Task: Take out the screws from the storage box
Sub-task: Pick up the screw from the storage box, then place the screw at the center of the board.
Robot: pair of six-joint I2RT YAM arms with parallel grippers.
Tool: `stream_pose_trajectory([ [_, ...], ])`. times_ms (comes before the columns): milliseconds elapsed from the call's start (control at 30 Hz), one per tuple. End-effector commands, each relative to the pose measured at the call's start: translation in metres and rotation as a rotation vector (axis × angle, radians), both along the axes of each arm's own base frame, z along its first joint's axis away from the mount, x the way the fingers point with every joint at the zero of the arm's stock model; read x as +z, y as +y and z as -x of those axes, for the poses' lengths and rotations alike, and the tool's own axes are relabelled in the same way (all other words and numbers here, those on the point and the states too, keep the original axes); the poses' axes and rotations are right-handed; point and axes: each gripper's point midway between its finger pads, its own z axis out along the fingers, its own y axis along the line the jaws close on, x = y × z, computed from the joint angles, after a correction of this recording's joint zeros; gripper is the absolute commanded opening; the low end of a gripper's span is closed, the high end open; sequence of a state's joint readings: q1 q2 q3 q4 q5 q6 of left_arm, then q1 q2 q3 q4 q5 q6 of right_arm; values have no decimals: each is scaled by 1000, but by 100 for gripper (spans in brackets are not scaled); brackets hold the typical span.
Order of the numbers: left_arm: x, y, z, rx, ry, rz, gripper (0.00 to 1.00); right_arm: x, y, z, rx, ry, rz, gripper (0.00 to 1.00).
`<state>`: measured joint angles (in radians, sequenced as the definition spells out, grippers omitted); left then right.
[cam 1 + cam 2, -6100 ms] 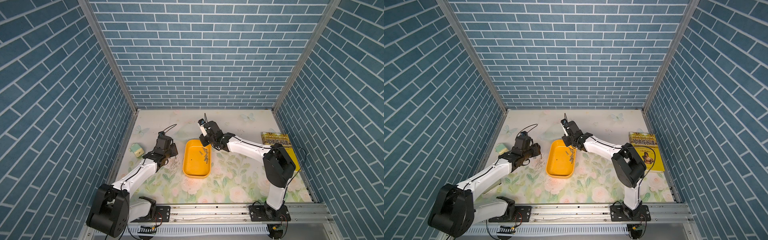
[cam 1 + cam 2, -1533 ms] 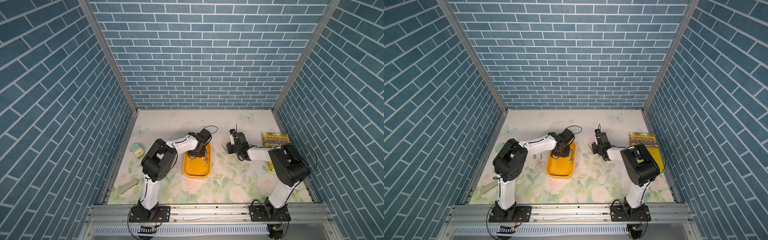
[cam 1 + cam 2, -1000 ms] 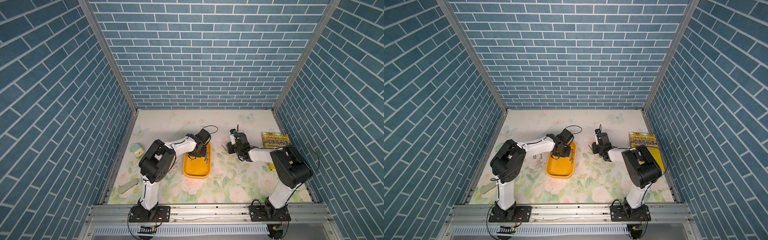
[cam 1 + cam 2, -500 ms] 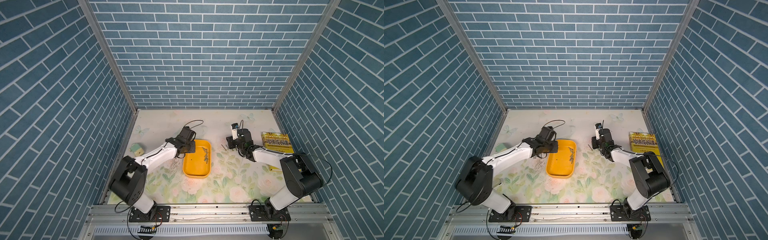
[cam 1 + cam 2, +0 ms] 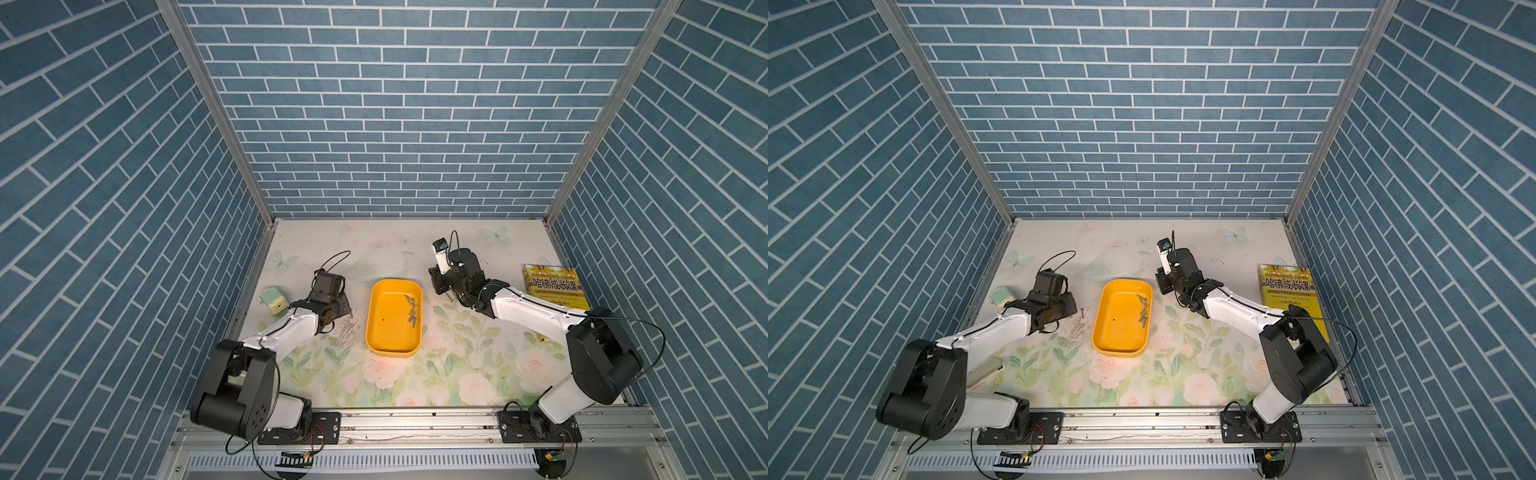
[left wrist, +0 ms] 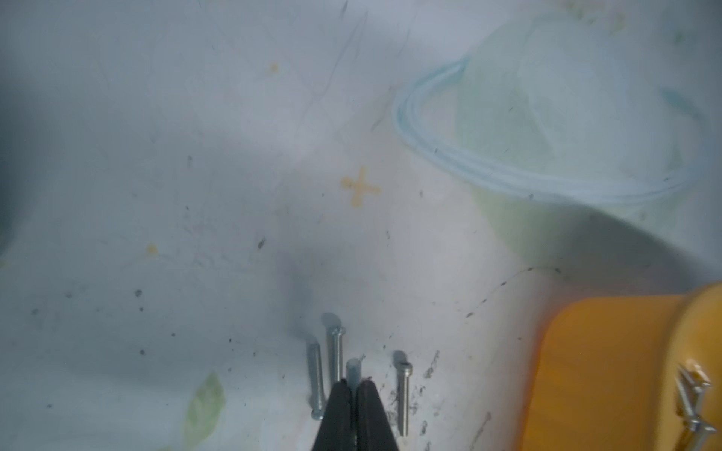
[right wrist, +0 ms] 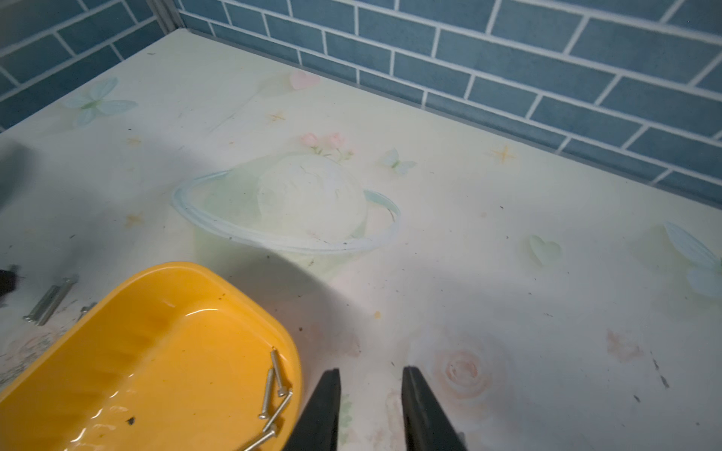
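Blue brick walls (image 5: 395,124) stand around a flowery mat (image 5: 457,365). The yellow storage box (image 5: 386,332) sits in the middle of the mat. A few thin grey screws (image 5: 411,309) lie inside it. More screws lie on the mat by the left gripper (image 6: 355,386). Its tips are pressed together, pinching a screw (image 6: 353,369). The right gripper (image 7: 371,386) is spread and holds nothing.

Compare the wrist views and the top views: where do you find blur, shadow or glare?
Left wrist view: hazy, the storage box blurred, the screws on the mat sharper. Right wrist view: crisp, glare on the box's floor, a broad shadow across the mat. Both top views: sharp, evenly lit, brick walls splayed outward.
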<state>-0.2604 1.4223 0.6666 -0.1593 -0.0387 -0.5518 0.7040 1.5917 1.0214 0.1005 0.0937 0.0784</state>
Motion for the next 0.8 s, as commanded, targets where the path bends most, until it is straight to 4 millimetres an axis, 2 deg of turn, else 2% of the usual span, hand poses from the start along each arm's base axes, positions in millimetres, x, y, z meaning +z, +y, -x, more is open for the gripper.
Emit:
stream_pose_trajectory([
  [0,-5,-16,-6,-30,8,75,0,9,12,10,80,-31,87,31],
  [200,-27,-28,-3,-63,76,125,0,-3,46,21,195,-11,160,29],
  [367,-37,-26,-1,-55,112,108,0,-12,71,33,275,29,165,30],
  [633,-47,-20,0,-44,152,66,0,-54,80,33,247,131,304,29],
  [767,-46,-18,0,-40,150,59,0,-67,82,33,232,186,320,27],
])
